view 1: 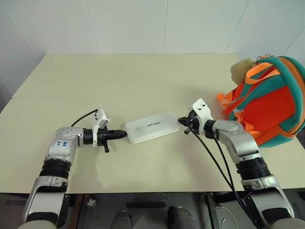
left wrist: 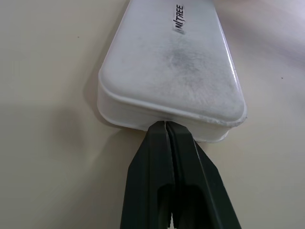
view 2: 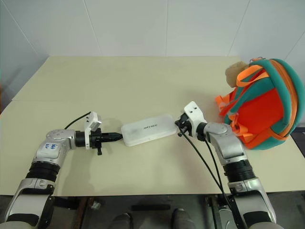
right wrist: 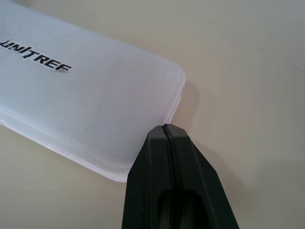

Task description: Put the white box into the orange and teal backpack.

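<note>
Box (view 1: 152, 127) lies flat on the bench (view 1: 143, 81) between the two claws. Left claw (left wrist: 166, 125), pressed together, touches one short end; right claw (right wrist: 165, 127), also pressed together, is at the other. Backpack (view 1: 267, 102) stands at the bench's right edge.

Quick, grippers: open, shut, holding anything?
Left gripper: shut, empty, tip against the end of the box.
Right gripper: shut, empty, tip at the box's other end.
</note>
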Robot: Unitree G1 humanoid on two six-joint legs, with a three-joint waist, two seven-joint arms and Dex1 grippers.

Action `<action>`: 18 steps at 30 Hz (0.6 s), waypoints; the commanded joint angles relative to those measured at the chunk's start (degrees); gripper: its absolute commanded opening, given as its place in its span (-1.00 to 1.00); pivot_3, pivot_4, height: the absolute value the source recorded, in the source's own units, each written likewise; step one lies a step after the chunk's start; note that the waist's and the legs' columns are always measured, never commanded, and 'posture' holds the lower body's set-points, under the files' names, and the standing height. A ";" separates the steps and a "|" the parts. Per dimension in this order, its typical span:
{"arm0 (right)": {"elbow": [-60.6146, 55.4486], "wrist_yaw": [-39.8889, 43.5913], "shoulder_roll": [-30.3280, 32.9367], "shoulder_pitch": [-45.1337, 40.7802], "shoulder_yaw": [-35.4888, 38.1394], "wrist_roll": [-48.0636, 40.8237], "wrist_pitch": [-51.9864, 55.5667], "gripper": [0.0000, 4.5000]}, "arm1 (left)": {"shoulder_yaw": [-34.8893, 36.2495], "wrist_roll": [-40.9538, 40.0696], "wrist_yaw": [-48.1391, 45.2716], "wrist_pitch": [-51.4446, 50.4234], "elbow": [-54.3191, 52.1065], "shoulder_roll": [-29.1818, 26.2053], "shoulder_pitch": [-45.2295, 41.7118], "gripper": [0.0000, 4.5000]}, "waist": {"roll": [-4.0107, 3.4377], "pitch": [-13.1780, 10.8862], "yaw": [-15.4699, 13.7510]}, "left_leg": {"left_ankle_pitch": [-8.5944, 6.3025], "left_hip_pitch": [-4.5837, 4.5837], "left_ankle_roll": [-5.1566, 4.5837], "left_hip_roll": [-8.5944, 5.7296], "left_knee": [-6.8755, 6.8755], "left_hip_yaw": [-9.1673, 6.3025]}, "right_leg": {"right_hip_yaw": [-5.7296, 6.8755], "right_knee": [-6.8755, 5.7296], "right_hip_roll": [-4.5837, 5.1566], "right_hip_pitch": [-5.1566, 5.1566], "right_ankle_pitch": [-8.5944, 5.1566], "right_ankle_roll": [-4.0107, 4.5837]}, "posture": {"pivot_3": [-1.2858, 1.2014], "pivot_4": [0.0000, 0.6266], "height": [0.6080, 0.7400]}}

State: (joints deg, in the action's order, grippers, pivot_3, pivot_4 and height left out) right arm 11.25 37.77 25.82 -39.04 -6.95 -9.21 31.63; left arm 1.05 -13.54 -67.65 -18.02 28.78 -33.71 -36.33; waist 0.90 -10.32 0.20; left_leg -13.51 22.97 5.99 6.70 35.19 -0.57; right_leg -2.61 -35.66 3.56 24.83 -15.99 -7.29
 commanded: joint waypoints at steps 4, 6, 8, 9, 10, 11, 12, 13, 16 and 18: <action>2.81 -0.87 -0.66 -1.70 0.67 1.30 -1.60 -1.00 | 0.34 -1.12 -0.59 1.19 -2.48 0.12 0.05 -0.98 | 0.00 0.00 -0.05 | 0.00 0.02 0.00 0.00 -0.01 0.00 | 0.00 0.03 0.00 0.01 0.01 0.00 | 0.03 -0.52 1.00; 2.33 -0.22 -1.01 -1.57 0.28 1.09 -1.16 -1.00 | 0.35 -1.12 -0.59 1.26 -2.52 0.14 0.07 -0.98 | 0.00 0.00 -0.02 | 0.00 0.04 0.00 0.00 -0.02 0.01 | 0.00 0.04 0.00 0.02 0.01 0.00 | 0.03 -0.52 1.00; 1.54 0.46 -1.17 -1.28 -0.11 1.01 -0.69 -1.00 | 0.32 -1.12 -0.64 1.42 -2.53 0.16 0.09 -0.98 | 0.00 0.00 0.01 | 0.00 0.04 0.00 0.00 -0.03 0.00 | 0.00 0.04 0.00 0.03 0.01 0.00 | 0.03 -0.52 1.00; 0.85 0.93 -1.18 -0.99 -0.43 0.97 -0.35 -1.00 | 0.30 -1.12 -0.68 1.48 -2.54 0.17 0.09 -0.98 | 0.00 0.00 0.02 | 0.00 0.04 0.00 0.00 -0.03 0.00 | 0.00 0.04 0.00 0.03 0.01 0.00 | 0.03 -0.52 1.00; -0.44 1.77 -1.12 -0.53 -0.84 0.70 -0.03 -1.00 | 0.26 -1.13 -0.81 1.57 -2.55 0.15 0.09 -0.98 | 0.00 0.00 0.02 | 0.00 0.04 0.00 0.00 -0.03 0.01 | 0.00 0.04 0.00 0.03 0.01 0.00 | 0.03 -0.52 1.00; -2.03 2.61 -1.12 -0.09 -1.03 0.11 0.75 -1.00 | 0.17 -1.12 -1.01 1.65 -2.56 0.11 0.07 -0.98 | 0.00 0.00 0.02 | 0.00 0.03 0.00 0.00 -0.03 0.01 | 0.00 0.04 0.00 0.03 0.01 0.00 | 0.03 -0.52 1.00; -3.11 3.15 -1.13 0.20 -1.09 -0.28 1.33 -1.00 | 0.11 -1.12 -1.15 1.69 -2.57 0.07 0.06 -0.98 | 0.00 0.00 0.03 | 0.00 0.04 0.00 0.00 -0.03 0.01 | 0.00 0.04 0.00 0.04 0.01 0.00 | 0.03 -0.52 1.00; -5.33 4.10 -0.88 0.68 -1.08 -1.14 2.58 -1.00 | -0.02 -1.11 -1.50 1.70 -2.63 -0.05 0.00 -0.98 | 0.00 0.00 0.03 | 0.00 0.03 0.00 0.00 -0.04 0.01 | 0.00 0.04 -0.01 0.05 0.01 0.00 | 0.03 -0.52 1.00; -10.44 6.05 0.17 2.03 -1.13 -2.58 5.63 -1.00 | -0.40 -1.08 -2.34 1.66 -2.98 -0.36 -0.08 -0.98 | 0.00 0.00 0.03 | 0.00 0.04 0.00 0.01 -0.04 0.01 | 0.00 0.04 -0.01 0.07 0.01 0.01 | 0.03 -0.52 1.00; -14.47 7.42 1.53 3.47 -1.29 -3.32 7.80 -1.00 | -0.93 -1.06 -3.33 1.37 -3.58 -0.81 -0.17 -0.98 | 0.00 0.00 -0.03 | 0.00 0.05 0.00 0.01 -0.04 0.02 | 0.00 0.03 -0.01 0.07 0.01 0.01 | 0.03 -0.52 1.00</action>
State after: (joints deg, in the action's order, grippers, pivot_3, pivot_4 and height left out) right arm 3.06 41.82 27.80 -35.67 -6.85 -9.21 38.35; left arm 1.04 -13.47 -69.21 -17.47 27.99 -34.95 -35.81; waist 0.90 -10.32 0.17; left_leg -13.51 23.02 5.99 6.70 35.15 -0.56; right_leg -2.61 -35.62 3.55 24.91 -15.98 -7.29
